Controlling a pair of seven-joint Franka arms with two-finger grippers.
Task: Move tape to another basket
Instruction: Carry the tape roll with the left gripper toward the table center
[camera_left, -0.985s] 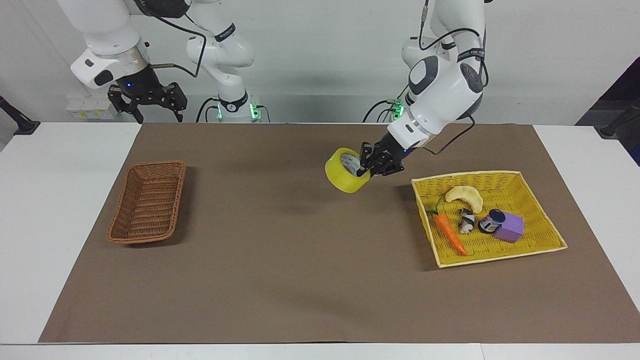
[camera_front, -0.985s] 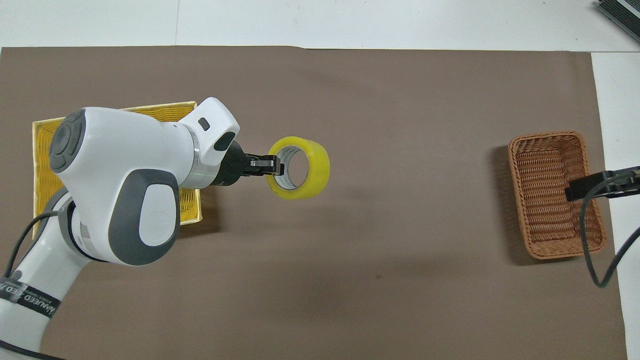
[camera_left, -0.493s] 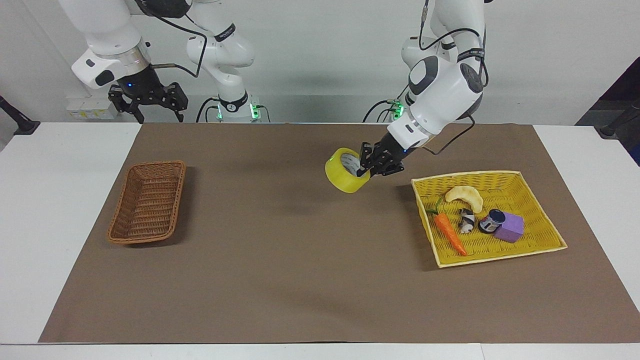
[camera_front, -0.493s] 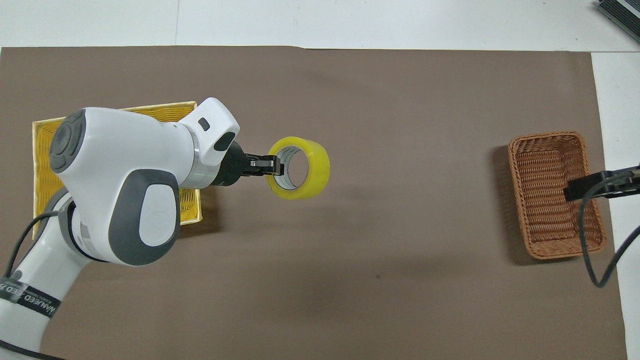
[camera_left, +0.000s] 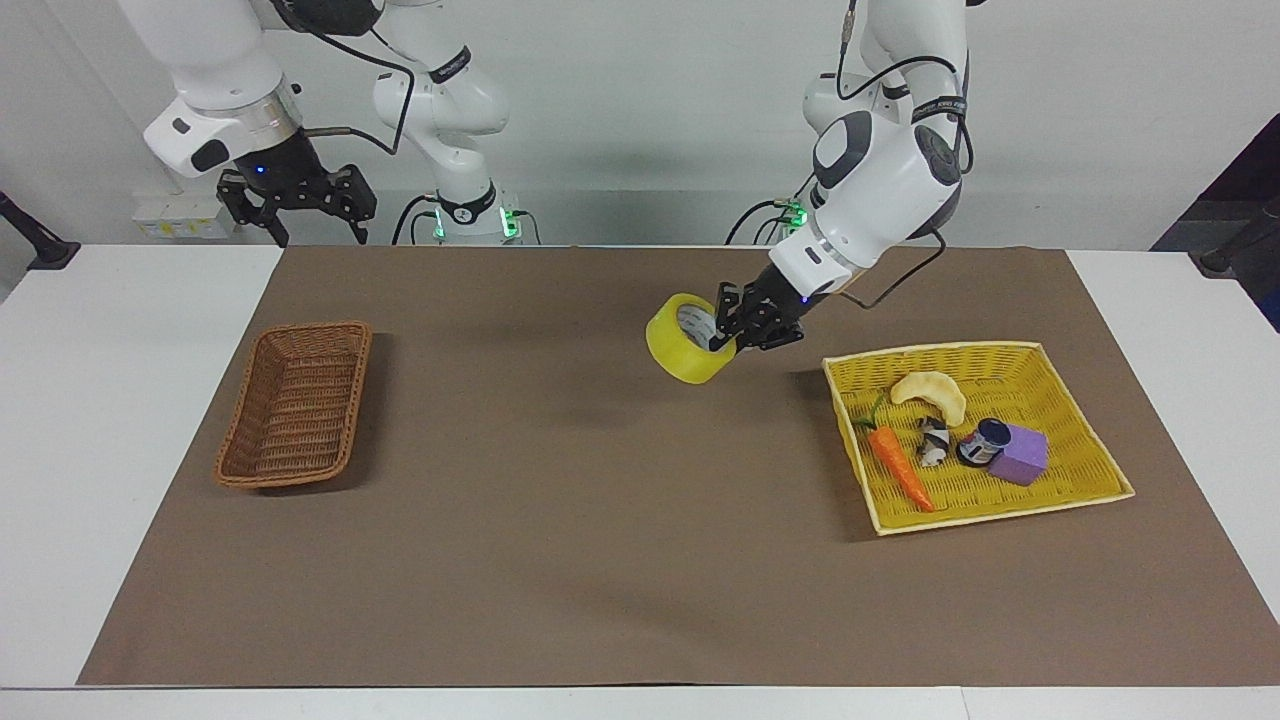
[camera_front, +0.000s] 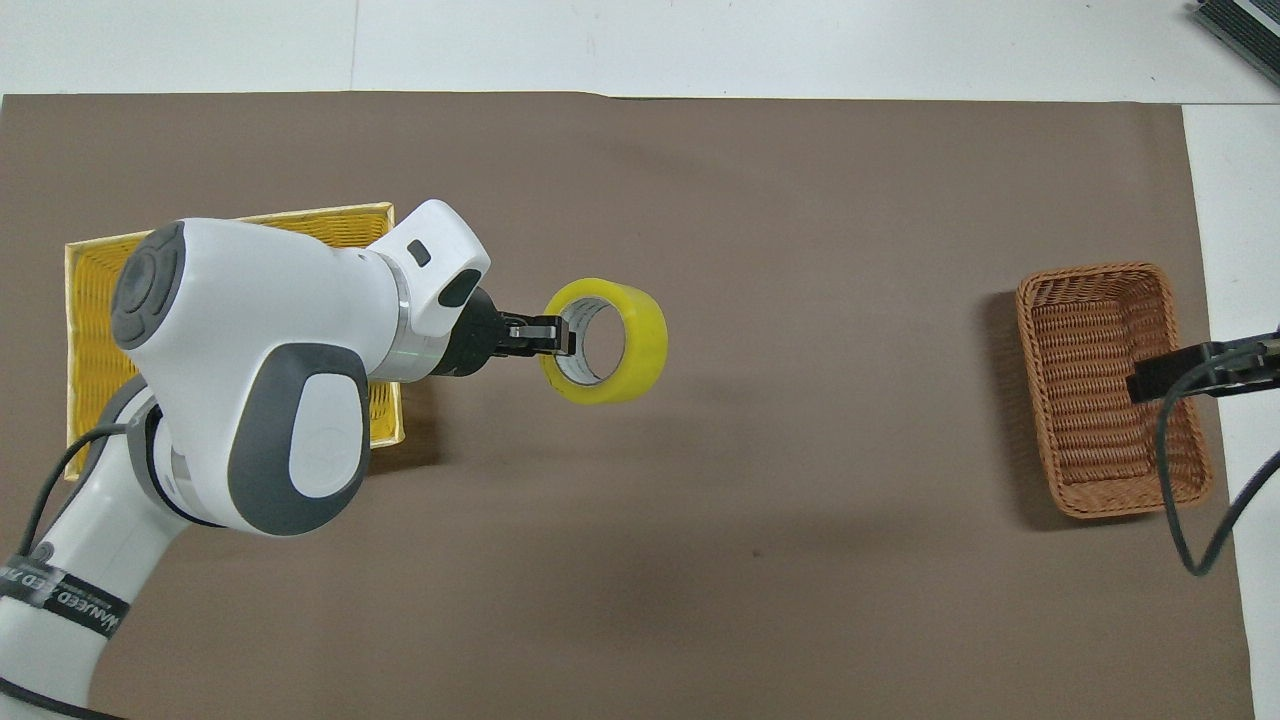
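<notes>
A brown mat (camera_left: 560, 520) covers the white counter (camera_left: 110, 400). The left pincer (camera_left: 722, 325) grips the tape (camera_left: 686, 339) by its wall, in the air over the mat's middle, its open core tilted upward. The basket (camera_left: 292, 404) sits at the right arm's end. The right pincer (camera_left: 295, 205) waits above the counter's edge, fingers spread; the overhead view cuts most of it off.
</notes>
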